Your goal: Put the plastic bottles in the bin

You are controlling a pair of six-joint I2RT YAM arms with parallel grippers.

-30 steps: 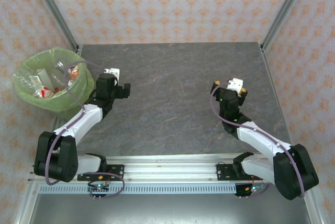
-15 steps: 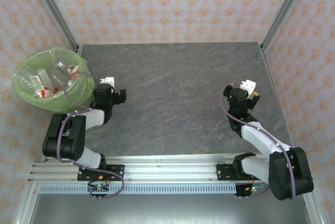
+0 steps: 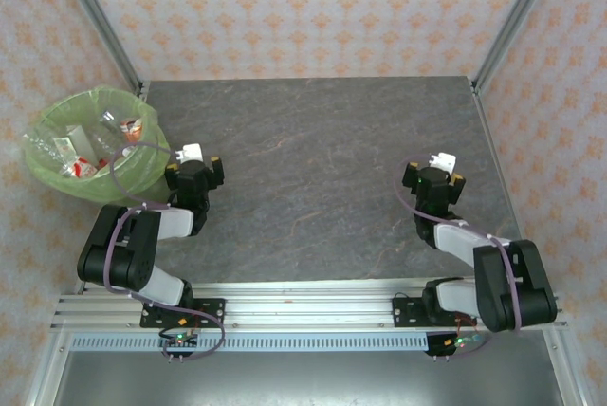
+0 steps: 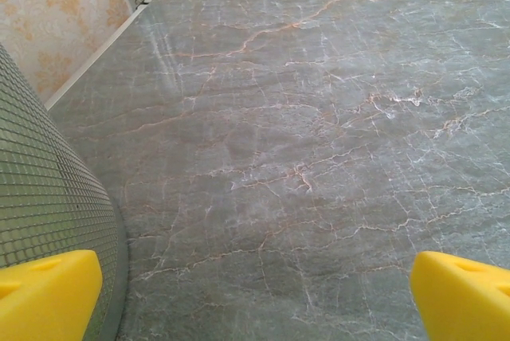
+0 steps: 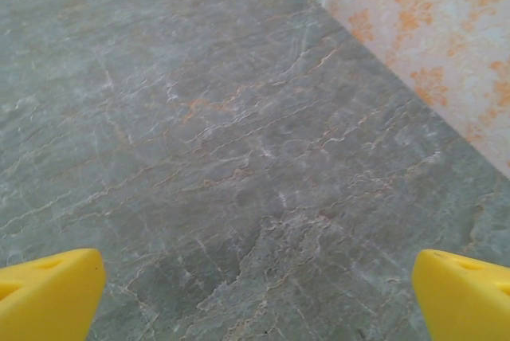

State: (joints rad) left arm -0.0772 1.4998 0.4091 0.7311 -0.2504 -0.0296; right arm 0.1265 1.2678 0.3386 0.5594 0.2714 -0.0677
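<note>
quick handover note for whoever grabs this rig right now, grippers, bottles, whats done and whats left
Left gripper: open, holding nothing, over the table just beside the bin.
Right gripper: open, holding nothing, over the right side of the table.
Bottles: the ones in view lie inside the bin, on its green liner; the exact count is hard to make out.
Done: by the look of it, every bottle in view is binned.
Left: probably nothing. Glance at the table areas hidden under the arms before calling it finished.
</note>
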